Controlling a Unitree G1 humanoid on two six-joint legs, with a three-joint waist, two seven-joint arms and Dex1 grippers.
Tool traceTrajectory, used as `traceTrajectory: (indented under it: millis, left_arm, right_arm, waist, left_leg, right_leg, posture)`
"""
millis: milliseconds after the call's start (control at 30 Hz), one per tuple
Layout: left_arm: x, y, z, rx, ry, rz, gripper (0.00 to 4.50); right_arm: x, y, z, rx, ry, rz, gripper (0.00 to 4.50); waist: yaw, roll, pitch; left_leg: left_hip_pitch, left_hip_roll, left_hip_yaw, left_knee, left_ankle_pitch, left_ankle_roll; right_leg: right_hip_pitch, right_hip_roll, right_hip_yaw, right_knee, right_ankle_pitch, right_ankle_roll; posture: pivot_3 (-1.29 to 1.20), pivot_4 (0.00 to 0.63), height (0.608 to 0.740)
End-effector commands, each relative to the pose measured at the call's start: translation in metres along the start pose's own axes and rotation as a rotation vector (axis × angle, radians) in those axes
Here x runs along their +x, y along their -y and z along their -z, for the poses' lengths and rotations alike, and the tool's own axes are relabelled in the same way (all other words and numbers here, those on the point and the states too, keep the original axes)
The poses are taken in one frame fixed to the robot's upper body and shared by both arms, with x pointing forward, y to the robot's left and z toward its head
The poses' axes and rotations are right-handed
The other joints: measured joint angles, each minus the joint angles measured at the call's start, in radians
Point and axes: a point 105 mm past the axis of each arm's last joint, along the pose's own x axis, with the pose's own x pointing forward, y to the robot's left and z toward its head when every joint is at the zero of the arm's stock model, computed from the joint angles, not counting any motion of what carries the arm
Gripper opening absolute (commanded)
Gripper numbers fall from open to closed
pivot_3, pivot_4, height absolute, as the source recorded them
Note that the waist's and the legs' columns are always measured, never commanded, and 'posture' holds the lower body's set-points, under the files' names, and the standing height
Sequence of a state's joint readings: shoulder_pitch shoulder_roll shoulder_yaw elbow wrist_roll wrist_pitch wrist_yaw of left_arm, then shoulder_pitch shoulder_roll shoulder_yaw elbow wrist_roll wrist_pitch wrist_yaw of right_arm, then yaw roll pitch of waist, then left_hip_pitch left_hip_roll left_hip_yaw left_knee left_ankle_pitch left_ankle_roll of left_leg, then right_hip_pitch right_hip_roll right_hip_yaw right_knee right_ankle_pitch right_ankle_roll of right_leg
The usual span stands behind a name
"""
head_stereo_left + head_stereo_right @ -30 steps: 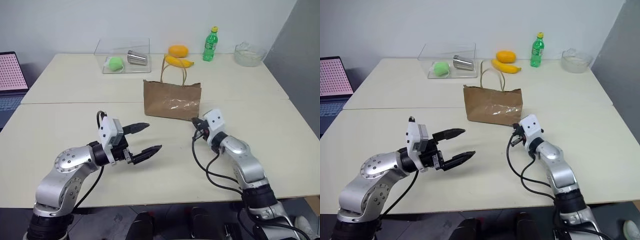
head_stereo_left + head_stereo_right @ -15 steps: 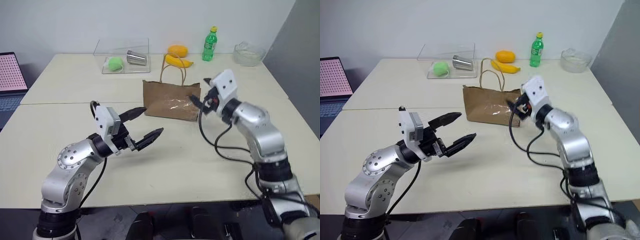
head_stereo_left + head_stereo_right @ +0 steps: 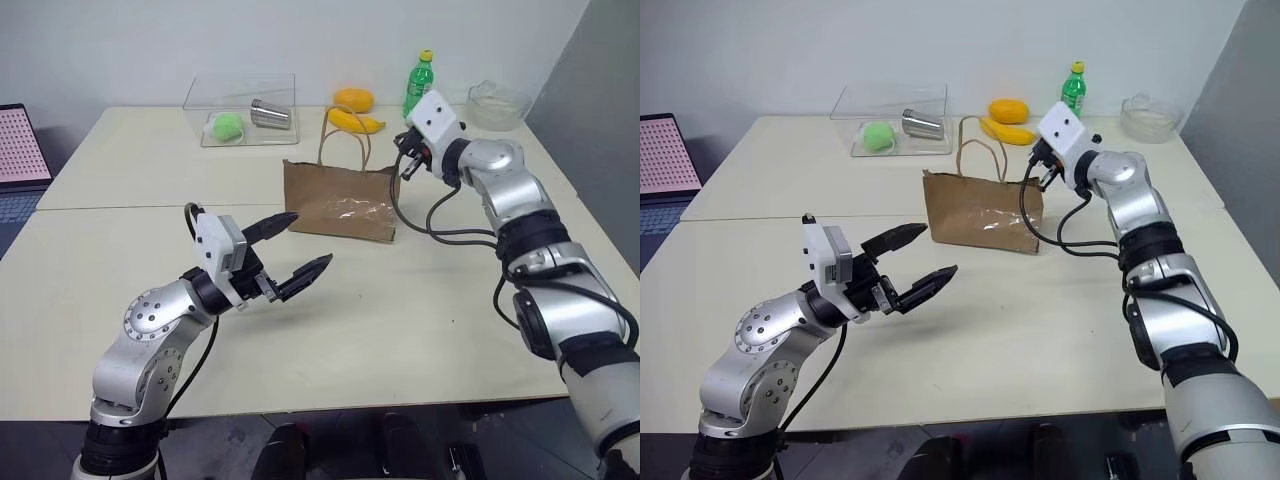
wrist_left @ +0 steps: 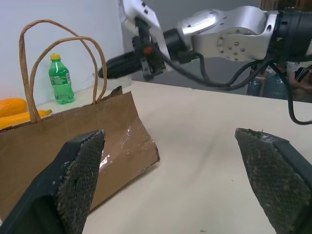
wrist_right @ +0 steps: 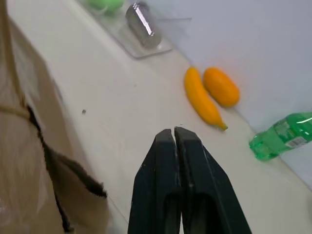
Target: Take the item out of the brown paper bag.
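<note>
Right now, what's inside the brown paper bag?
Can't tell. The brown paper bag stands upright on the table, and its paper walls hide the inside. The right wrist view catches only a dark gap at its mouth; no contents show.

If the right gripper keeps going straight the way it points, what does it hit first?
Probably bare table beyond the brown paper bag; the shut right gripper points past the bag's open top, with the banana off to one side. Depth is uncertain.

pale table (image 3: 120, 180) holds brown paper bag (image 3: 340, 200), banana (image 3: 358, 123), bottle (image 3: 419, 84).
</note>
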State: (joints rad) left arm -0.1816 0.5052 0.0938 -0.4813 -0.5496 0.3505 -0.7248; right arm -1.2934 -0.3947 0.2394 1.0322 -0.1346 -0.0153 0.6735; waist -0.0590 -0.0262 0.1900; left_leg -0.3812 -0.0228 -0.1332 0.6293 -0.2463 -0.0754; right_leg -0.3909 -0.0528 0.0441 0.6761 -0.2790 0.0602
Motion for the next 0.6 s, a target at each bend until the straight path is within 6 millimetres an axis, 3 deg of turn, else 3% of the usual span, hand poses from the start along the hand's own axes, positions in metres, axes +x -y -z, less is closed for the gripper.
traceTrajectory:
  millis: [33,267,433,600]
  left_arm:
    - [0.002,0.003,-0.012,0.061,0.048,0.002,4.5]
    - [-0.008,0.007,-0.007,0.085,0.017,0.008,4.5]
    - [-0.025,0.007,0.001,0.162,-0.07,0.065,4.5]
    - [-0.042,-0.015,-0.004,0.246,-0.14,0.063,4.5]
  right_arm:
    - [0.003,-0.009,-0.006,-0.075,0.001,-0.107,0.06]
    - [-0.017,-0.049,-0.012,-0.111,0.077,-0.459,0.06]
    - [-0.036,-0.067,-0.017,-0.116,0.119,-0.544,0.06]
    - [-0.058,-0.094,-0.019,-0.105,0.149,-0.603,0.06]
  waist:
    - [0.0,0.0,0.0]
    - [0.001,0.001,0.001]
    - [0.002,0.002,0.001]
    - [0.004,0.003,0.002]
  left_leg:
    - [0.0,0.0,0.0,0.0,0.0,0.0]
    - [0.0,0.0,-0.001,0.0,0.0,0.0]
    - [0.0,0.0,-0.001,0.0,0.0,0.0]
    - [0.0,0.0,-0.002,0.0,0.0,0.0]
  right_leg:
    - [0.0,0.0,0.0,0.0,0.0,0.0]
    - [0.0,0.0,0.0,0.0,0.0,0.0]
    - [0.0,0.0,-0.001,0.0,0.0,0.0]
    - [0.0,0.0,-0.001,0.0,0.0,0.0]
  posture:
    - [0.0,0.15,0.74]
    - [0.0,0.15,0.74]
    - [0.0,0.15,0.74]
    - [0.0,0.15,0.74]
